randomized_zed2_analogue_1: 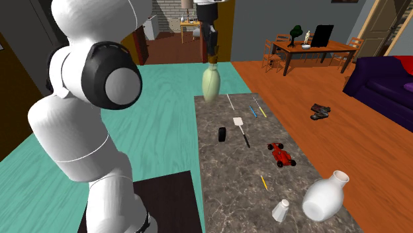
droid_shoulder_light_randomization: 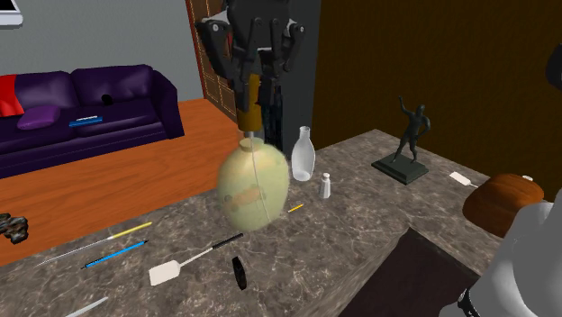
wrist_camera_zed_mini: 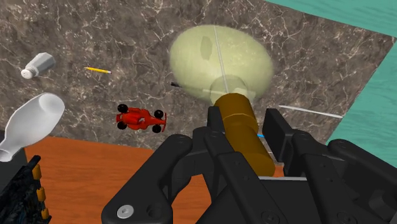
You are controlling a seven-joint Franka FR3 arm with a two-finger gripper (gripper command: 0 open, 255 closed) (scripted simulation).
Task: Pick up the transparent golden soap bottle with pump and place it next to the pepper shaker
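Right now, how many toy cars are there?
1. The red toy car lies on the table between the white spatula and the white vase. Another might sit beyond the picture's edge.

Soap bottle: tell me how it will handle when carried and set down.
The gripper clasps the soap bottle by its narrow brown pump alone, so the wide body below may swing or twist. Its rounded body tapers toward the base, so it could tip if set down tilted.

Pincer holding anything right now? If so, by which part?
Yes. The black two-finger pincer is shut on the pale yellow-green translucent soap bottle, gripping its golden-brown cylindrical pump top. The round body hangs below the fingers.
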